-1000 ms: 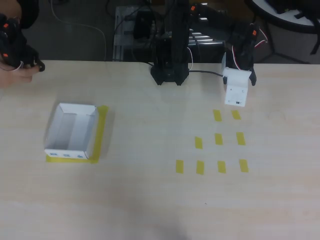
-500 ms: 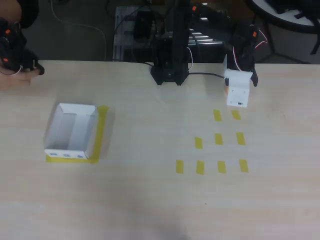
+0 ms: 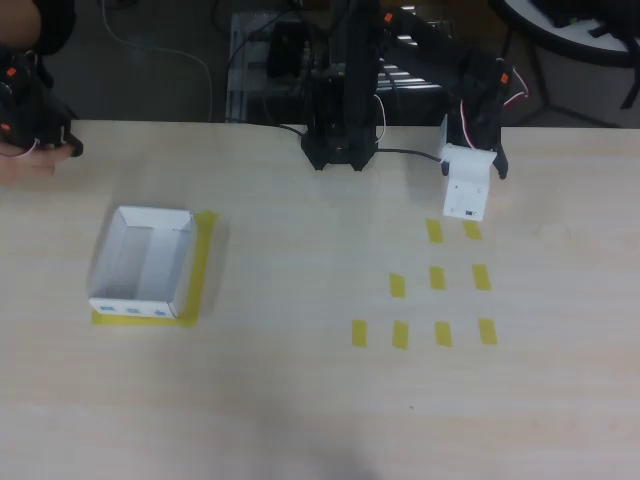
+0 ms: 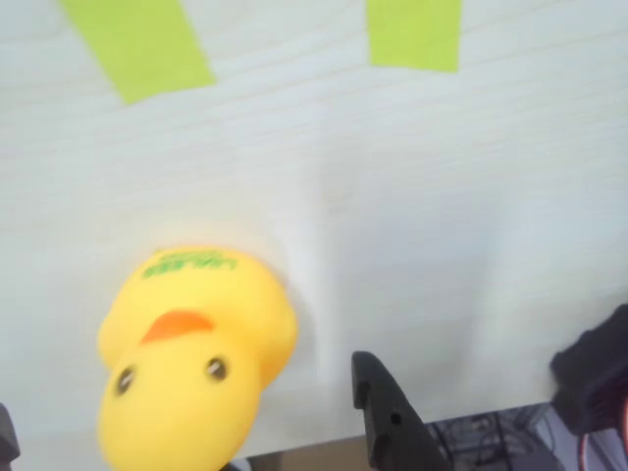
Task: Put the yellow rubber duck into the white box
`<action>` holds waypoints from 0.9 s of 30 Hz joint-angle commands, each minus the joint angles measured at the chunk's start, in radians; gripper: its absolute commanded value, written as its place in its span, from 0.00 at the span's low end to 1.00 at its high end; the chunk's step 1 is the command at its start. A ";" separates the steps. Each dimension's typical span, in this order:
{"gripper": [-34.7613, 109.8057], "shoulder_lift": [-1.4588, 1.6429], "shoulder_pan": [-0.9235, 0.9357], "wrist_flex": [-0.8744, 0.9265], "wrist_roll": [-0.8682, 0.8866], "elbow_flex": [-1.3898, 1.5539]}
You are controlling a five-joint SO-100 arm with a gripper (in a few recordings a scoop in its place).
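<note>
Sitting between the spread fingers [image 4: 378, 417], ungripped, the yellow rubber duck [image 4: 191, 358] rests on the tabletop [image 4: 412, 216], seemingly lined up for grasping, well apart from the white box [image 3: 145, 262].

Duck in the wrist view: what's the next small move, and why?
Probably shift the gripper sideways toward the yellow rubber duck and lower it, so the duck sits squarely between the fingers before closing. In the wrist view the duck lies on the table left of the dark finger, near two yellow tape strips, and I cannot tell that it is gripped. The white box is far off.
</note>
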 commanded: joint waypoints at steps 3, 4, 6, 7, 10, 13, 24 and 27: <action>0.56 0.048 0.008 -0.014 -0.021 0.021; 0.56 0.046 0.006 -0.018 -0.020 0.023; 0.55 0.043 0.005 -0.026 -0.017 0.029; 0.55 0.041 0.005 -0.032 -0.017 0.032; 0.55 0.032 0.003 -0.043 -0.017 0.038; 0.54 0.023 -0.003 -0.052 -0.015 0.038; 0.54 -0.020 -0.008 -0.077 -0.011 0.040; 0.52 -0.023 -0.008 -0.086 -0.008 0.043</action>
